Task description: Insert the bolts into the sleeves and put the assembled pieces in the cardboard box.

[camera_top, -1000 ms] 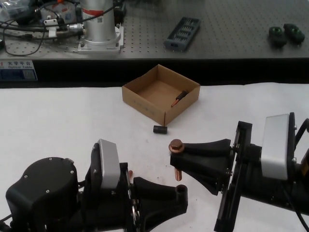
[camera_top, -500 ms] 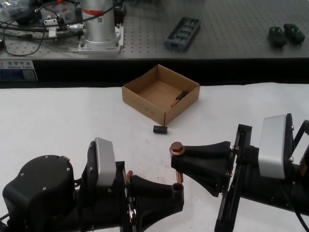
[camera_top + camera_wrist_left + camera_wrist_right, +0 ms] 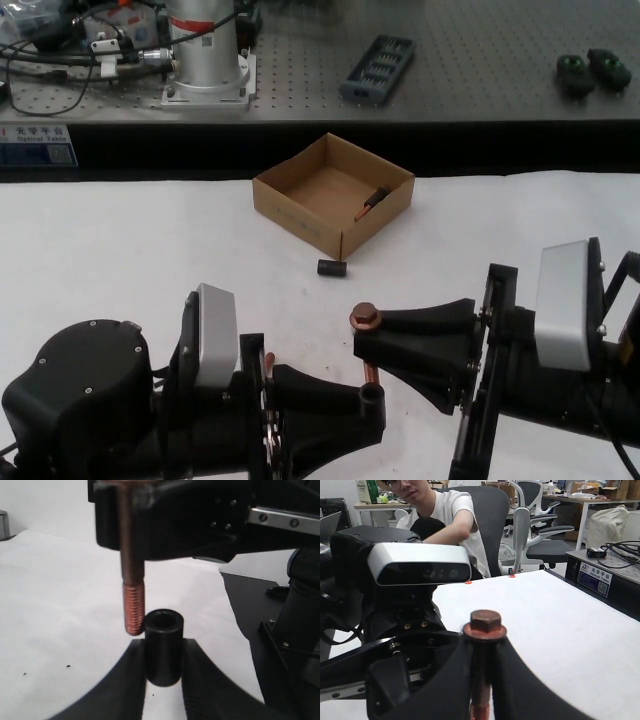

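Observation:
My right gripper [image 3: 368, 335] is shut on a copper bolt [image 3: 366, 345] held upright, head up; the bolt [image 3: 482, 670] stands between its fingers. My left gripper [image 3: 372, 400] is shut on a black sleeve [image 3: 163, 652] held upright with its bore up. The bolt's threaded tip [image 3: 133, 610] hangs just beside the sleeve's rim, level with its top, not inside the bore. A cardboard box [image 3: 335, 193] sits at the middle of the white table's back edge with one assembled piece [image 3: 372, 203] in it. A second black sleeve [image 3: 331, 268] lies just in front of the box.
Both arms [image 3: 120, 400] crowd the near edge of the white table. Behind the box runs a perforated bench with a metal cylinder [image 3: 205, 45], cables, a dark tray [image 3: 378, 66] and two black parts [image 3: 593, 72].
The right gripper has lowered the bolt toward the sleeve held by the left gripper; the bolt's tip now sits right at the sleeve's top.

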